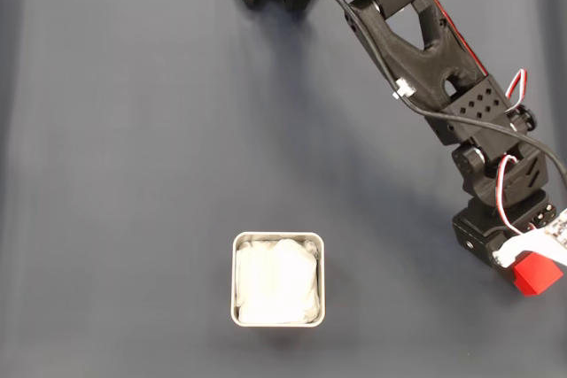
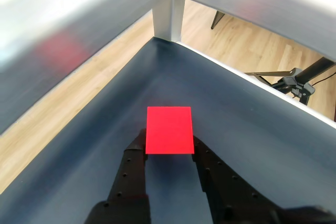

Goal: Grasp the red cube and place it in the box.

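Arm (image 1: pixel 416 50): matte black printed links, perforated brackets, silver screws, black and red-white cables, white tip piece.

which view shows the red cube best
The wrist view: the red cube sits centred and unobstructed between the two black fingers, its top face fully visible. In the fixed view the red cube is small, near the right edge, and partly covered by the arm's wrist above it.
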